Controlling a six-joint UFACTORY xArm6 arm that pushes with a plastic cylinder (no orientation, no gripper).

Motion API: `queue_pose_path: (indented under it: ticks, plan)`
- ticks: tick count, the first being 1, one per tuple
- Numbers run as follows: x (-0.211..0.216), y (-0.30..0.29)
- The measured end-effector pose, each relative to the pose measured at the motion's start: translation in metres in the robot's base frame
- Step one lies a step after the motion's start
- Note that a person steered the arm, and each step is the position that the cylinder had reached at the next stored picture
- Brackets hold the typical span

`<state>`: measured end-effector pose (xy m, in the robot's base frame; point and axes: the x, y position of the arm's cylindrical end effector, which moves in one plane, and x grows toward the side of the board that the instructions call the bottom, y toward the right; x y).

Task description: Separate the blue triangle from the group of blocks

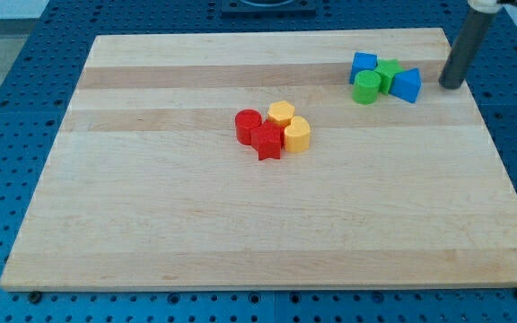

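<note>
The blue triangle [407, 85] sits near the view's top right, at the right end of a tight group. It touches a green star-like block [389, 73]. A green cylinder [366, 87] and a blue cube [363, 65] make up the left of that group. My tip [447, 85] rests on the board just right of the blue triangle, a short gap apart from it. The dark rod rises from there toward the view's top right corner.
A second group lies near the board's [151, 206] middle: a red cylinder [248, 124], a red star [267, 142], a yellow hexagon [281, 113] and a yellow heart [296, 134]. The board's right edge is close to my tip.
</note>
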<state>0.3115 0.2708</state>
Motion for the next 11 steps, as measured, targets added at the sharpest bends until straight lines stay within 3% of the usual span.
queue_pose_path:
  ticks: [1,3,11]
  plan:
    - [-0.032,-0.009]
    - [-0.038,-0.024]
    - [0.039,-0.072]
